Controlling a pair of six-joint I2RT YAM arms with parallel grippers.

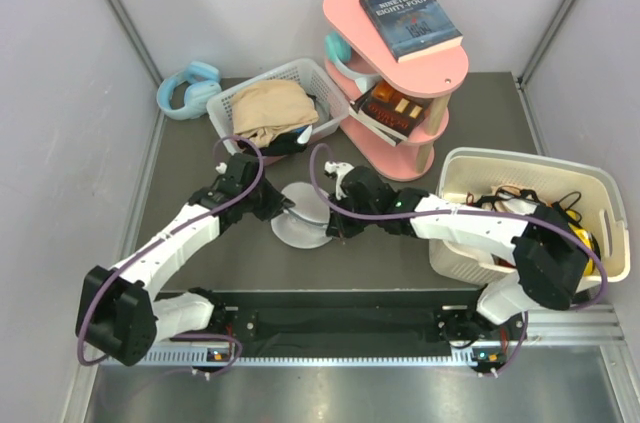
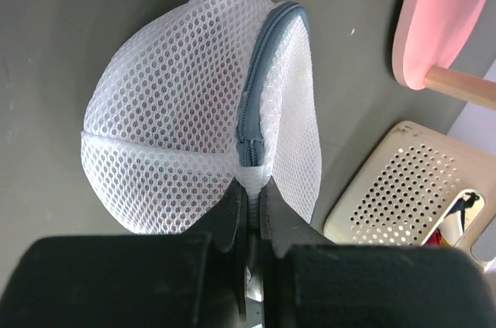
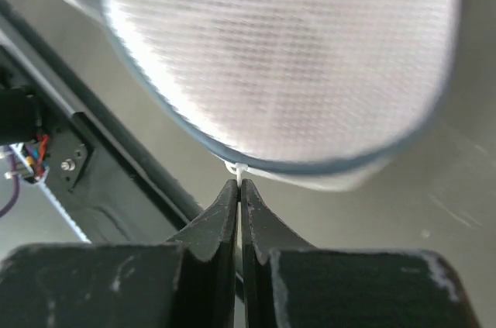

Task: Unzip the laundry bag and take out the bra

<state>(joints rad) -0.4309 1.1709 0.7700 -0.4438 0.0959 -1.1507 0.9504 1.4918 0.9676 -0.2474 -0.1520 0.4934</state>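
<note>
Your left gripper (image 2: 249, 191) is pinched shut on the mesh of the laundry bag (image 2: 170, 111) just past the zipper (image 2: 260, 72) end; your right gripper (image 3: 238, 191) is closed on what looks like a white pull (image 3: 235, 168), blurred, at the bag's rim directly beyond its fingertips

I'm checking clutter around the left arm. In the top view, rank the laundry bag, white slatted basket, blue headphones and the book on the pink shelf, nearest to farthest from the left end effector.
From the left end effector:
1. laundry bag, in its grip, just right.
2. white slatted basket, behind it.
3. blue headphones, back left.
4. book, back right, atop the pink shelf.
</note>
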